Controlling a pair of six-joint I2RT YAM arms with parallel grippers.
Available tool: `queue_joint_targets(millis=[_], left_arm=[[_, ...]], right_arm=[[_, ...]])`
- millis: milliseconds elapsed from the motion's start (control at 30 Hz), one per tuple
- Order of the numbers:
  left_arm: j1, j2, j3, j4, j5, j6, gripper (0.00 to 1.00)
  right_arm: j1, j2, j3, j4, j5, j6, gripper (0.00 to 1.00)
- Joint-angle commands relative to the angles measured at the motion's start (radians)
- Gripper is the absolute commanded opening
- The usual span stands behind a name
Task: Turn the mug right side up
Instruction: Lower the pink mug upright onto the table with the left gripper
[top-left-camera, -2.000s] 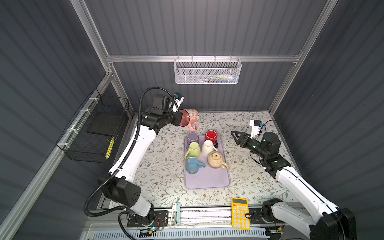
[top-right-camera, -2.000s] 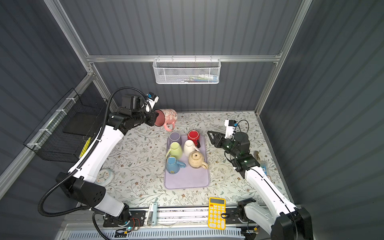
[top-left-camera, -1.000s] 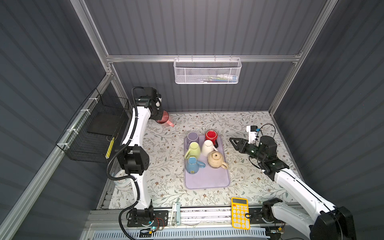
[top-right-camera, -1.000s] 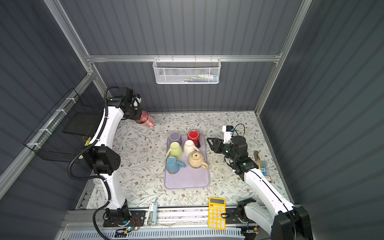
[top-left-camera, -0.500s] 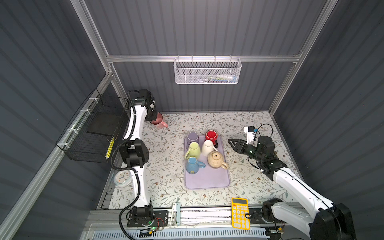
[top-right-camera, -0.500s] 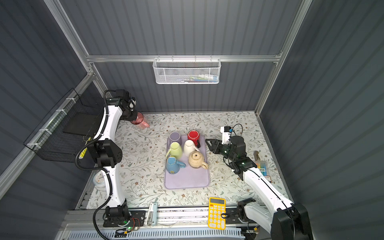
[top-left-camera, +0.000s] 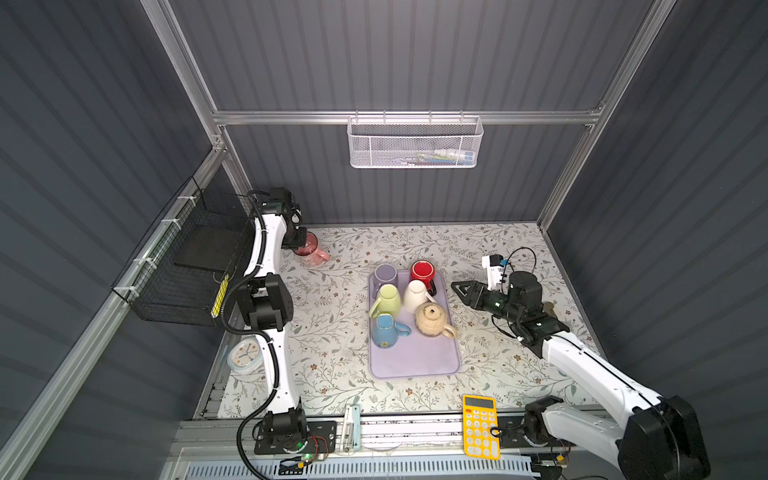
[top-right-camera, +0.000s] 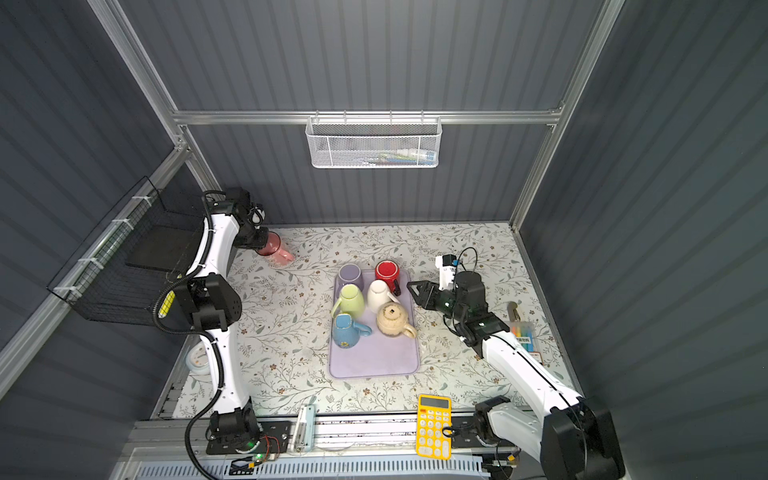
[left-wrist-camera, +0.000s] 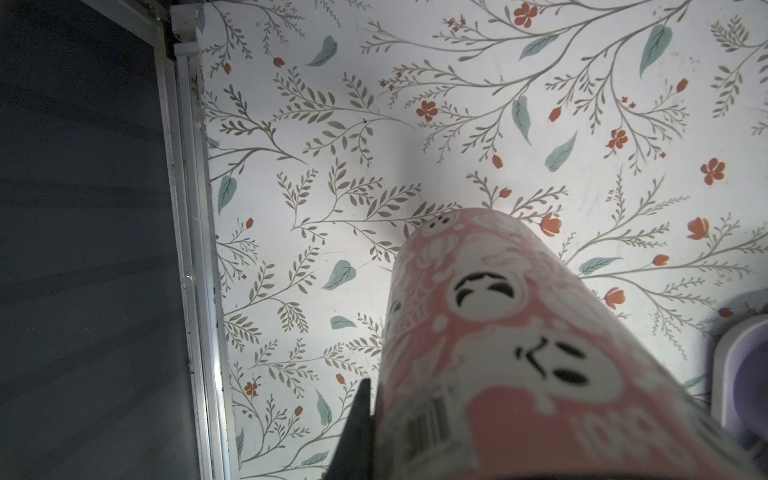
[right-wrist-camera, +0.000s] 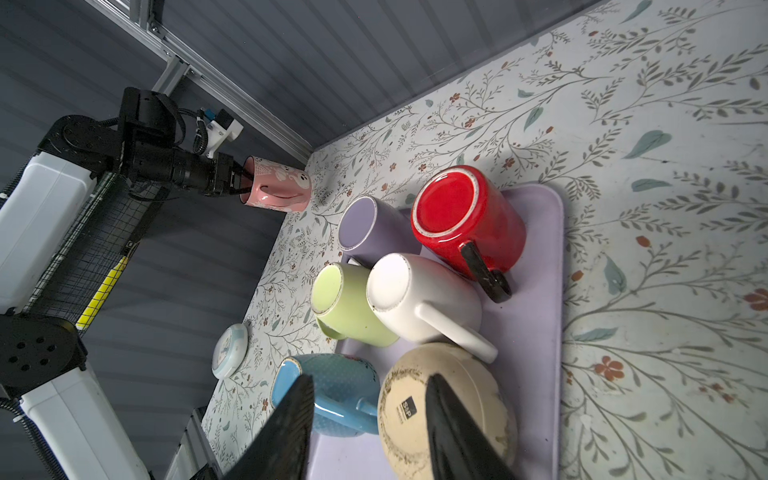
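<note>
Mug (top-left-camera: 311, 250): pink, at the far-left corner of the table (top-left-camera: 340, 299), well apart from the tray (top-left-camera: 415, 359). It is tilted, mouth toward the wrist and base toward the table. I cannot tell whether the base touches down.
Left gripper (right-wrist-camera: 240, 183): clenched on the mug's rim, with one finger inside and one outside in the right wrist view. Such a pinch likely lets a wrist roll carry the whole mug over.
Right gripper (top-left-camera: 457, 287): jaws apart with nothing between them. It hovers just right of the tray and points at it, seemingly waiting clear of the work.
Tray: in the middle, crowded with other mugs (top-left-camera: 423, 271), bases up.
Why this corner: probably because the bare table here gives room to swing the mug without knocking the tray.
Stage: I judge the turn to be under way. The base must come flat onto the table before release.
Risk: the hold is a thin one at the rim, so the mug could pivot or slip. The left wall is close.
</note>
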Motion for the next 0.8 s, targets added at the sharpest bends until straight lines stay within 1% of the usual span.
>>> queue_joint_targets(millis=[0, 200, 333, 700, 767], left_arm=[[0.009, 0.013, 0.026, 0.026, 0.046, -0.015, 0.00], [0.010, 0.051, 0.039, 0.007, 0.022, -0.002, 0.00], [0.011, 0.061, 0.018, 0.018, 0.014, 0.000, 0.00], [0.014, 0.091, 0.022, 0.028, 0.007, -0.005, 0.00], [0.017, 0.093, 0.018, 0.034, 0.008, -0.006, 0.03]], right_arm=[[0.015, 0.012, 0.041, -0.001, 0.013, -0.013, 0.46], [0.037, 0.071, 0.071, 0.000, 0.014, -0.016, 0.46], [0.041, 0.080, 0.079, -0.002, 0.016, -0.020, 0.46], [0.050, 0.103, 0.097, -0.007, 0.018, -0.025, 0.46], [0.050, 0.105, 0.096, -0.004, 0.019, -0.024, 0.45]])
